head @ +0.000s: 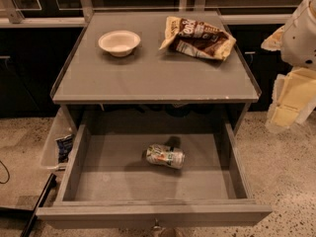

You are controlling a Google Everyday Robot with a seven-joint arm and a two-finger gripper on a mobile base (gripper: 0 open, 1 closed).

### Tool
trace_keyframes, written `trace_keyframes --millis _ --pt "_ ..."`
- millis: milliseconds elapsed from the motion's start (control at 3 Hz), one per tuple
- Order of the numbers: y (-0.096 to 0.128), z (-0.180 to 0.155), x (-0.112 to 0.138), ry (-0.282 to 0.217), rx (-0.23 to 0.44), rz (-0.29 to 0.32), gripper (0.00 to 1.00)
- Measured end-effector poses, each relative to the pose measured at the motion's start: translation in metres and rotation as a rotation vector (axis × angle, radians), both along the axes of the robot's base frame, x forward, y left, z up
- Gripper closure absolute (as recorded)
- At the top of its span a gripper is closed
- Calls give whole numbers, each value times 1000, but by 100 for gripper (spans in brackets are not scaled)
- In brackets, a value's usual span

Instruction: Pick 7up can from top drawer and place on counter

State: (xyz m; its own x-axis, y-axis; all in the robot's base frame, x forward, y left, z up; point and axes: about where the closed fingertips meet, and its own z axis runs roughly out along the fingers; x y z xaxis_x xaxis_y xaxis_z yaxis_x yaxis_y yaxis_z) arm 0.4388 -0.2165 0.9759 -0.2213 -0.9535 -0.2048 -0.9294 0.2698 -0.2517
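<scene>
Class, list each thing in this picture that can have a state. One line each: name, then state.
Drawer: pulled fully open.
Can: lying on its side on the drawer floor.
Bowl: upright on the counter.
Bag: crumpled, lying flat on the counter.
Gripper: right of the counter, well clear of the can.

My arm (302, 31) is a rounded white shell with a small dark hole near its lower edge. Below it, at three o'clock in the view, my gripper (285, 107) is pale cream, built of flat, blocky pieces.
</scene>
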Motion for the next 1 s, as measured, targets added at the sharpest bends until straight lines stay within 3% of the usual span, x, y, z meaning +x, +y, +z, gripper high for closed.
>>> trace_keyframes --millis 333,667,1000 --pt "0 0 0 0 0 0 0" --pt "3 -35 -5 47 58 -11 0" --pt "19 -110 -13 146 159 -12 0"
